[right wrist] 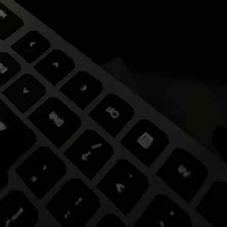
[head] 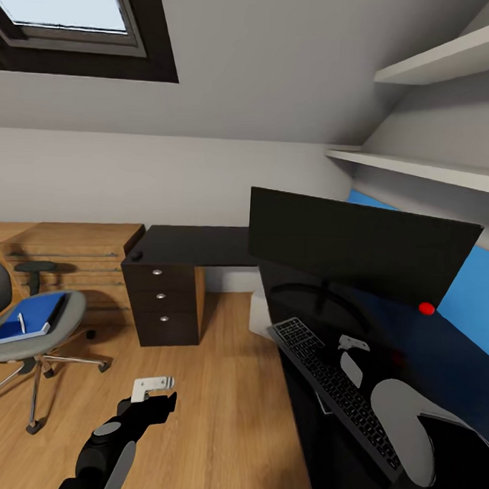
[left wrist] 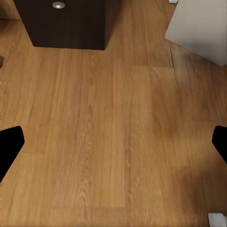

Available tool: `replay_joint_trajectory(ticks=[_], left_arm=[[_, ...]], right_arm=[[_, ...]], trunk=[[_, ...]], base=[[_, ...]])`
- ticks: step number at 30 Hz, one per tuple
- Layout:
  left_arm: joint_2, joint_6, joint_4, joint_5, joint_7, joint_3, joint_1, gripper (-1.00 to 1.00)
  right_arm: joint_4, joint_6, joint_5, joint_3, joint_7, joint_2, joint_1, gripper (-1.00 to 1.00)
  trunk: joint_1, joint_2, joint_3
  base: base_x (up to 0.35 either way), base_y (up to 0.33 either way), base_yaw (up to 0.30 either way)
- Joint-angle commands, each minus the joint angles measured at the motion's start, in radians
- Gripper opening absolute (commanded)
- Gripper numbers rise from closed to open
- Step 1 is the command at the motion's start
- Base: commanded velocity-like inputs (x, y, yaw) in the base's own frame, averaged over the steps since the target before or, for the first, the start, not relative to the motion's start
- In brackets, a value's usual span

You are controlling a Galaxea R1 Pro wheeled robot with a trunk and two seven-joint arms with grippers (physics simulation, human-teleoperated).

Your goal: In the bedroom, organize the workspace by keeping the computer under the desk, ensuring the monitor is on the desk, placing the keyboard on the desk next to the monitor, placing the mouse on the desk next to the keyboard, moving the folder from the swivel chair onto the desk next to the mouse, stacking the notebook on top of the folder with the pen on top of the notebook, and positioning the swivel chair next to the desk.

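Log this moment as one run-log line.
keyboard on desk before monitor | right gripper over keyboard | left gripper above floor, open | folder on swivel chair

Open wooden floor (head: 221,415) lies between the grey padded swivel chair (head: 25,326) and the glossy black counter (head: 201,246). On the counter, the wide black monitor (head: 359,247) and the long dark keyboard (head: 337,389) crowd the near stretch; the dark drawer unit (head: 163,301) blocks passage beneath.
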Motion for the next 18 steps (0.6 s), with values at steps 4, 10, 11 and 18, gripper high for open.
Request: replay_joint_trajectory(ticks=[4,10,11,18], left_arm=[[-0.001,0.004,-0.001,0.011,0.009,0.013,-0.001,1.00],[-0.001,0.004,-0.001,0.011,0.009,0.016,-0.001,1.00],[-0.001,0.004,-0.001,0.011,0.009,0.016,-0.001,1.00],[-0.001,0.004,-0.001,0.011,0.009,0.016,-0.001,1.00]], right_arm=[[0.011,0.004,-0.015,-0.008,-0.005,-0.001,0.000,1.00],[0.010,0.003,-0.014,-0.008,-0.005,-0.001,0.000,1.00],[0.010,0.003,-0.014,-0.008,-0.005,-0.001,0.000,1.00],[0.008,0.001,-0.014,-0.008,-0.005,-0.002,0.000,1.00]], trunk=[[0.000,-0.001,-0.001],[0.000,-0.001,-0.001],[0.000,-0.001,-0.001],[0.000,-0.001,-0.001]], base=[[-0.214,-0.060,0.000],[-0.209,-0.119,0.000],[-0.167,-0.125,0.000],[-0.178,-0.152,0.000]])
